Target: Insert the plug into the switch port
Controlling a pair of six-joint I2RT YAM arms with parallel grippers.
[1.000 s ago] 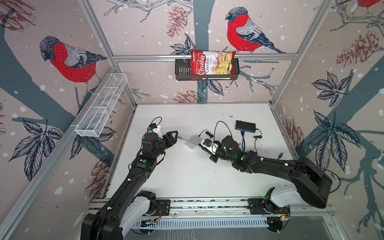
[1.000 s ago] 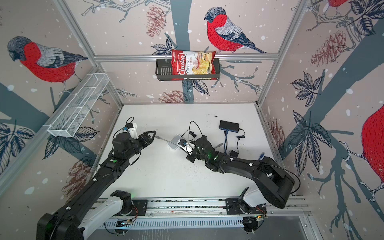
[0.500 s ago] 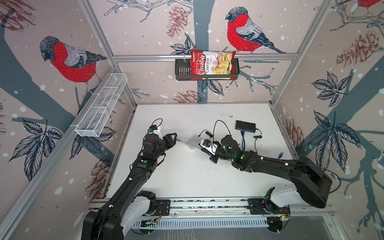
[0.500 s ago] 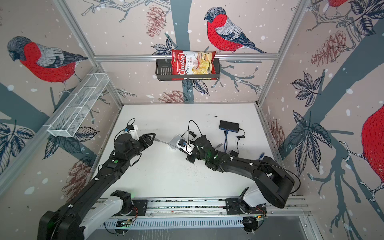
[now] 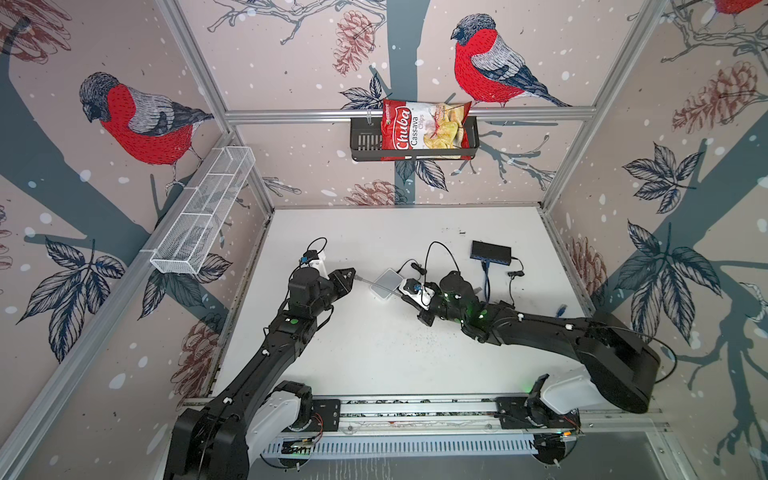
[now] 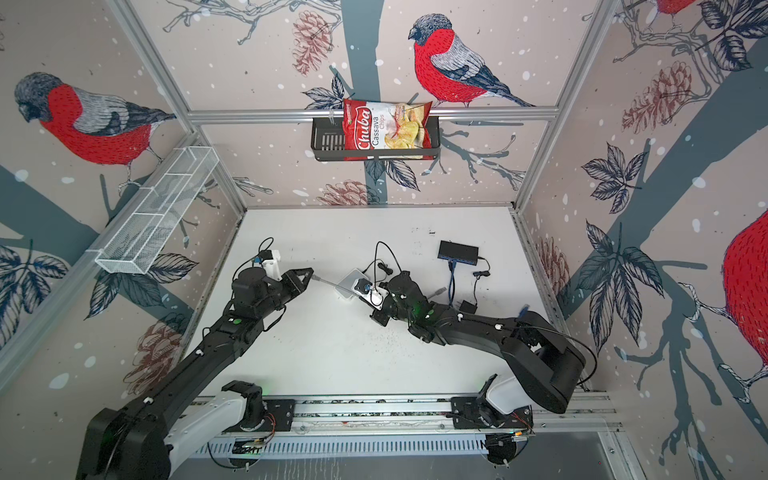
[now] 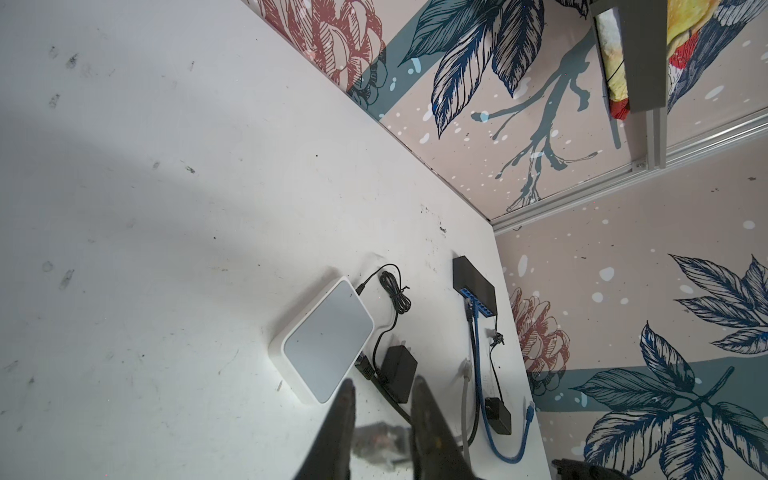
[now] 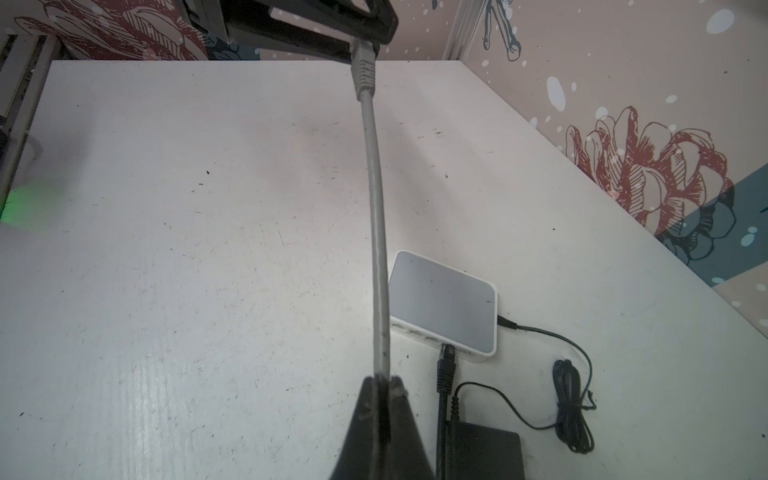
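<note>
A grey cable (image 8: 376, 208) hangs stretched in the air between my two grippers. My right gripper (image 8: 382, 379) is shut on the cable, well above the table beside the white switch (image 8: 444, 301). The cable's grey plug (image 8: 362, 62) sits between the fingers of my left gripper (image 7: 382, 380), which are closing on it from both sides. In both top views the left gripper (image 5: 353, 272) is at the plug (image 5: 359, 278) just left of the white switch (image 5: 388, 283). The switch's row of ports faces my right gripper, and a black cable (image 8: 444, 374) is plugged into one.
A black switch (image 5: 490, 250) with a blue cable (image 5: 484, 282) lies at the back right. A black power adapter (image 7: 399, 374) and coiled black wire (image 8: 571, 411) lie by the white switch. A chips bag (image 5: 424, 126) hangs on the back wall, a wire basket (image 5: 203, 212) on the left wall.
My left gripper has stayed by the plug and its jaws have closed in on it. The right gripper has kept the cable in place.
</note>
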